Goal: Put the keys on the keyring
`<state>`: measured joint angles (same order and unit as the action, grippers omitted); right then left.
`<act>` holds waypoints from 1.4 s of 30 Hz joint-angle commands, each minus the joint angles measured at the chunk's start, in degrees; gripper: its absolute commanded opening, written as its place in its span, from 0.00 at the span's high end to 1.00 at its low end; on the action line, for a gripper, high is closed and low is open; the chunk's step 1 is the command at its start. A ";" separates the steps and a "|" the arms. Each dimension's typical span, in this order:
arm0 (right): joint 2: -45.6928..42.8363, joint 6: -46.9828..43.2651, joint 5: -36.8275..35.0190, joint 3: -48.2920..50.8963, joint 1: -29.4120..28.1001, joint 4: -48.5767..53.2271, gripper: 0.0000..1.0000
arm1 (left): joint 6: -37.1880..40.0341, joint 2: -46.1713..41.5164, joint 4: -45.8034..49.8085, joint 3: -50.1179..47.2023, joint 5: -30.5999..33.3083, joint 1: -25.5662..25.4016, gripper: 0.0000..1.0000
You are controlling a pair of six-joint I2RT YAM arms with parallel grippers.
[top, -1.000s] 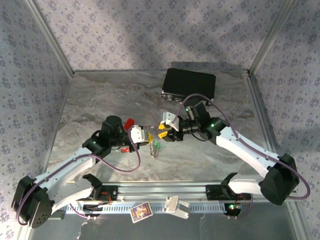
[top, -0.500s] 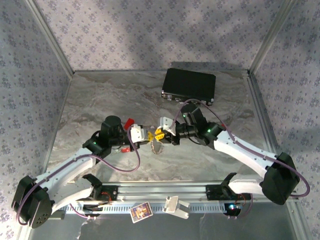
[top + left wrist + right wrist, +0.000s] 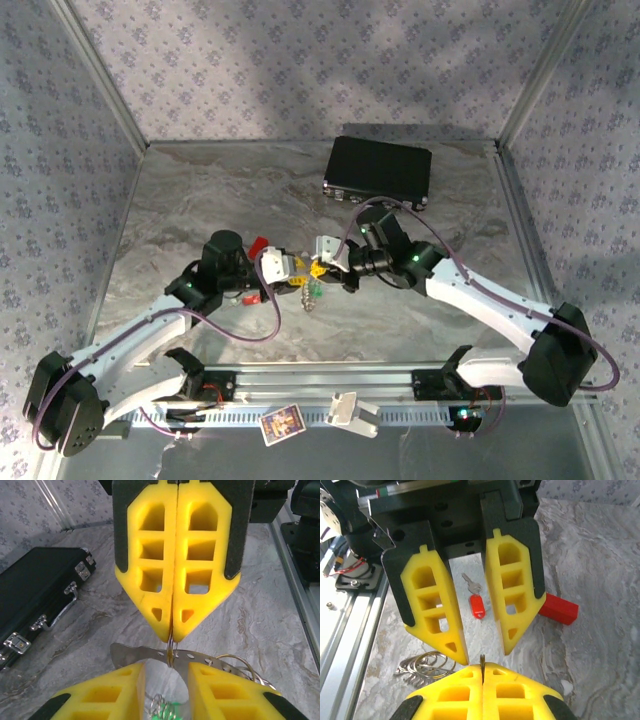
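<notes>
Right gripper (image 3: 482,672) is clamped on the keyring (image 3: 150,654) above the tabletop's middle, green key (image 3: 167,711) dangling below; left gripper (image 3: 166,672) faces it, fingers apart; red key (image 3: 477,604) lies on the tabletop

Bright even overhead light, soft shadow bands across upper wall (image 3: 300,60), dull sheen on table (image 3: 200,190), left gripper (image 3: 166,669) slightly soft at lower edge, wrist views stretched at corners

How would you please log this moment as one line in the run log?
left claw: open | right claw: shut on keyring | red key: on table | green key: near keyring
</notes>
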<state>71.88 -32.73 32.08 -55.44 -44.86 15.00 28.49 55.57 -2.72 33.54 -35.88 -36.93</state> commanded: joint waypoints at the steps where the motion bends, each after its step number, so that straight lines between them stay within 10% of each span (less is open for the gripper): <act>1: 1.35 -4.78 -4.35 -5.73 -0.93 9.70 1.00 | 1.46 -0.02 2.89 2.91 0.26 -0.38 0.72; 42: 8.23 -7.31 -9.43 -17.03 -5.47 19.68 1.00 | -1.87 1.39 2.47 3.97 -3.74 -0.49 0.80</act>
<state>80.71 -39.92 21.85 -72.27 -49.82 35.14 27.79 58.06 1.67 35.99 -36.80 -37.15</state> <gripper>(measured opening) 0.052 0.197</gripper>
